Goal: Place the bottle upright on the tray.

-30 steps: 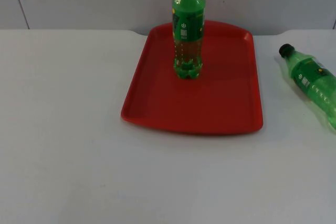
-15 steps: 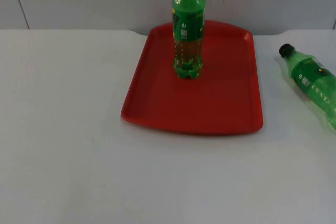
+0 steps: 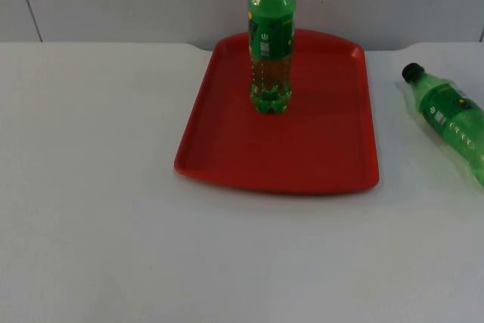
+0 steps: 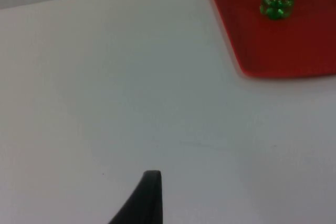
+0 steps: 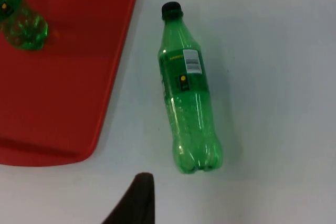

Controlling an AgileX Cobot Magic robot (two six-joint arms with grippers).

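Nothing differs from the earlier top views: the tray and both bottles lie unmoved.

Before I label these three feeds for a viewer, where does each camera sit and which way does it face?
Top view: fixed, looking down and forward at the red tray, standing bottle and lying bottle; no arm.
Left wrist view: on the left arm, facing table and tray; one black fingertip.
Right wrist view: on the right arm, above the lying bottle; one fingertip.
All share tray and standing bottle.
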